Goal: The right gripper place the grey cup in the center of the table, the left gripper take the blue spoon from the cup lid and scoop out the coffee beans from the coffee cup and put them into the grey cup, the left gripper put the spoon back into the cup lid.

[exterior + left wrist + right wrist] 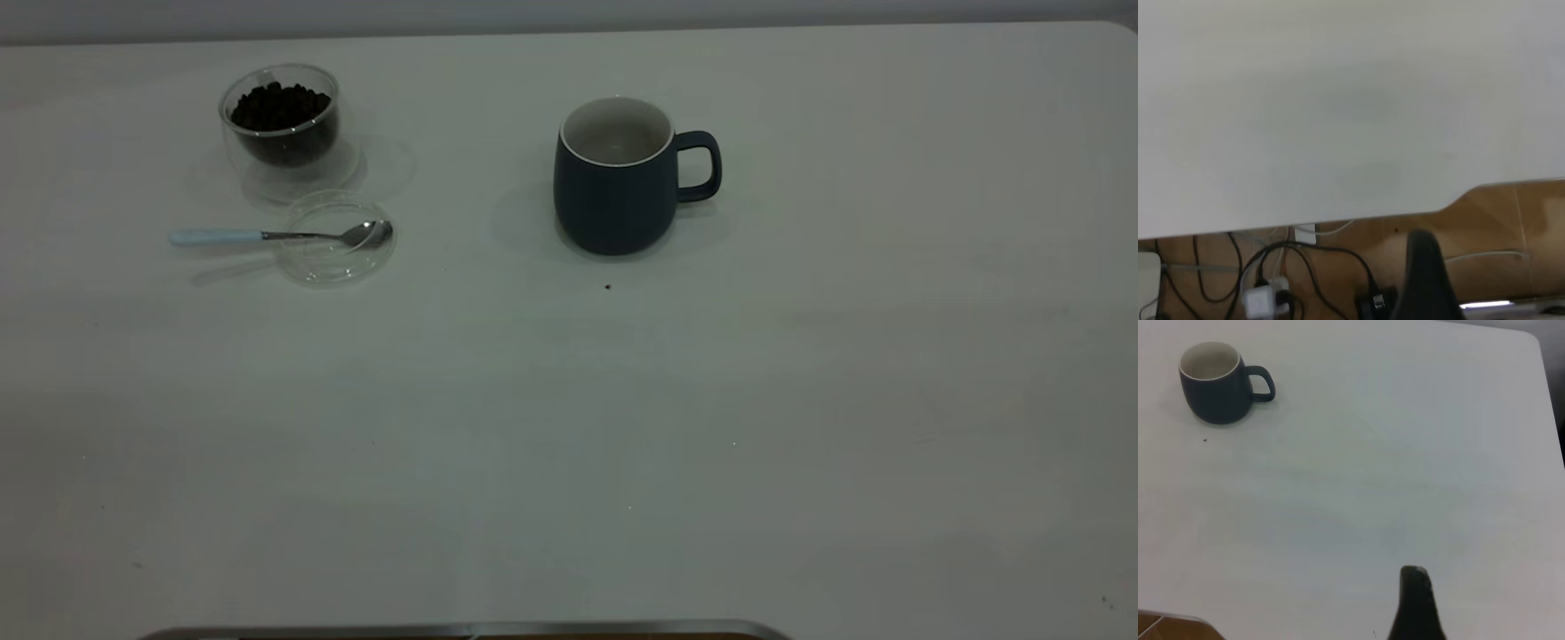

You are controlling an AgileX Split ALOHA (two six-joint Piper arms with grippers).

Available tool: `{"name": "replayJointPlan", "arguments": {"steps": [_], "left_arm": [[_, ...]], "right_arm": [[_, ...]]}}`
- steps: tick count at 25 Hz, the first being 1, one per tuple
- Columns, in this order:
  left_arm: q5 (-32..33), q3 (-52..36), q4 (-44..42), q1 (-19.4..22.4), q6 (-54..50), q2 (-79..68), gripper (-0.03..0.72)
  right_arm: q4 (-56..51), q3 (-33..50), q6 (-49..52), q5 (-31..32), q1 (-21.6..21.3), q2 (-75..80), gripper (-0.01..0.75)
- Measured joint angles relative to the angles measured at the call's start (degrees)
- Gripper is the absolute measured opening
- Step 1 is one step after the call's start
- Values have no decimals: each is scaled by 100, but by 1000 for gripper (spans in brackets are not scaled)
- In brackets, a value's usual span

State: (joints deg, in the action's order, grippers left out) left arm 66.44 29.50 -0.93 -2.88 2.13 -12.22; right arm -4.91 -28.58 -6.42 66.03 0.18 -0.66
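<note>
- Only the exterior view shows the coffee cup (283, 124) of coffee beans (281, 107) and the blue spoon (267, 236) across the cup lid (333, 258).
- Spoon axis runs sideways, bowl toward the grey cup (615, 182); mug handle points right.
- Left gripper (1421, 280) sits at the table (569, 427) edge, right gripper (1415, 603) well apart from the mug; whether their fingers are parted, I cannot tell.

One grey cup (615, 191), one coffee cup (283, 133), one blue spoon (267, 236), one cup lid (333, 253).

white table (800, 400) – grey cup (613, 200), coffee cup (283, 129), cup lid (333, 253)
</note>
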Motion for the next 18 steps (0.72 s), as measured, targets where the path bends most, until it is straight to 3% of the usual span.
{"name": "replayJointPlan", "arguments": {"steps": [18], "left_arm": [[-135,-164,93,31,-10,1324,593]], "right_arm": [[0,0,0,0,0,0,591]]}}
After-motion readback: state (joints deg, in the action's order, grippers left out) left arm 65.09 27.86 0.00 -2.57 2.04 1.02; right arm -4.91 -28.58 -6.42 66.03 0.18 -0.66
